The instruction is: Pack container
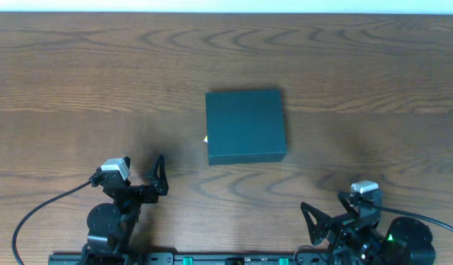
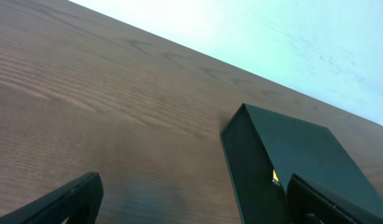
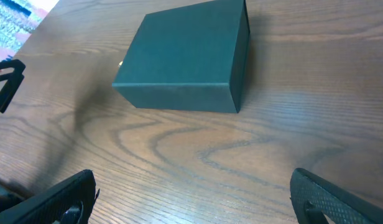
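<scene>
The container [image 1: 245, 125] is a dark teal box with its lid down, lying flat in the middle of the wooden table. It also shows in the left wrist view [image 2: 291, 155] and the right wrist view [image 3: 182, 53]. A small yellow bit [image 1: 206, 138] peeks out at its left side, also seen in the left wrist view [image 2: 275, 177]. My left gripper [image 1: 159, 177] is open and empty, near the front left, short of the box. My right gripper [image 1: 315, 221] is open and empty at the front right, apart from the box.
The wooden table [image 1: 79, 88] stretches bare to the left, right and back of the box. Black cables run from both wrists out to the sides. The table's far edge meets a pale wall [image 2: 291, 31].
</scene>
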You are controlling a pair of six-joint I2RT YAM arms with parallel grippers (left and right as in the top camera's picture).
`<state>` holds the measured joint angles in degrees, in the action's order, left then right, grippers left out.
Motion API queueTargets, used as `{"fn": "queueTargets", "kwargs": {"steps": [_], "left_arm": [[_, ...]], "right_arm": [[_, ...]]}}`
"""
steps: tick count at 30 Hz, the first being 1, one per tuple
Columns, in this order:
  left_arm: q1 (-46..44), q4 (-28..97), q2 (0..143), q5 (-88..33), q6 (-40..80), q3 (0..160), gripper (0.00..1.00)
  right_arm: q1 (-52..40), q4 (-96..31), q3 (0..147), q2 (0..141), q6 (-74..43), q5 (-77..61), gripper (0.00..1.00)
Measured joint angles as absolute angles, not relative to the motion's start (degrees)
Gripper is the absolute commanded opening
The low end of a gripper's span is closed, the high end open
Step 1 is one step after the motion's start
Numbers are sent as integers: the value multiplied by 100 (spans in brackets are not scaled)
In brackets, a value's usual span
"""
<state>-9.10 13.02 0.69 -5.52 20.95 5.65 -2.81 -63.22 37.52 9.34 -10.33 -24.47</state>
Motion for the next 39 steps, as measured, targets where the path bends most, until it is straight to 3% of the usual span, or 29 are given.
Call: {"fn": "queueTargets", "kwargs": {"steps": [8, 22, 39], "left_arm": [[-910, 1302, 69, -552, 2095, 565, 95], [-910, 1291, 62, -513, 2095, 561, 95], [-910, 1288, 62, -510, 2093, 561, 95]], "right_arm": [[-281, -6215, 3736, 934, -1022, -2108, 99], [-281, -2963, 1059, 73, -998, -1361, 99], [-281, -2818, 816, 69, -1046, -1369, 99]]}}
